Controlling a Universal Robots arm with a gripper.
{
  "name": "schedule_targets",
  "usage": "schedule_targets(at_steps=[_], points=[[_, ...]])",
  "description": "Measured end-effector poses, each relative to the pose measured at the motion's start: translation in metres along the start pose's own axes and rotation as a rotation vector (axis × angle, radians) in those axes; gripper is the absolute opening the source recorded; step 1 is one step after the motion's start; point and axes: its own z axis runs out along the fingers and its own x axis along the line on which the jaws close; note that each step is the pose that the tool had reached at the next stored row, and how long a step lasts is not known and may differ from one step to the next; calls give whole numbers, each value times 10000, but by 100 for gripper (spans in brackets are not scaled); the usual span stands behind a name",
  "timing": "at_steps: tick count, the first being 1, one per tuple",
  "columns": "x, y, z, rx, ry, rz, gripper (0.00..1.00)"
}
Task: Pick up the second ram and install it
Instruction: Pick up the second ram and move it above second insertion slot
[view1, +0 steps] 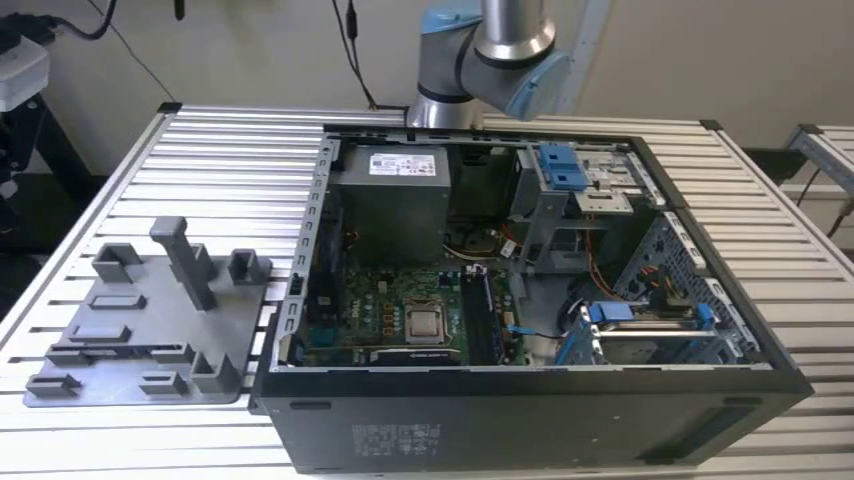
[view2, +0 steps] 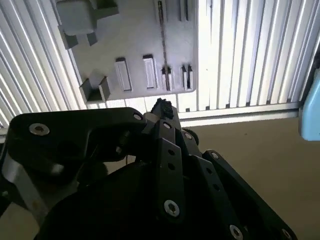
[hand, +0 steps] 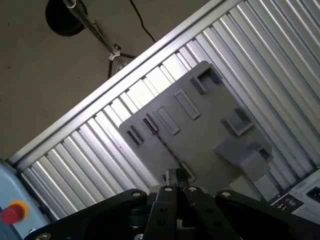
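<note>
I'm hovering my gripper (hand: 177, 174) over the tray (hand: 200, 132), fingers clenched on nothing.
Both wrist views are showing the ram (view2: 162, 35) sitting edge-up in the tray; the exterior view is showing the open case (view1: 534, 420).

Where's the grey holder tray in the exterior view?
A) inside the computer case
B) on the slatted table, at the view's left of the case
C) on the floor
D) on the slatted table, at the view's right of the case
B: the grey holder tray lies flat on the slatted table, at the exterior view's left of the open computer case and outside its wall.
</note>
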Motion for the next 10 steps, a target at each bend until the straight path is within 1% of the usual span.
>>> schedule_targets(at_steps=[5,10], points=[[-5,3,11,-3,45,-895,11],[-8,4,35,38,57,-1748,11]])
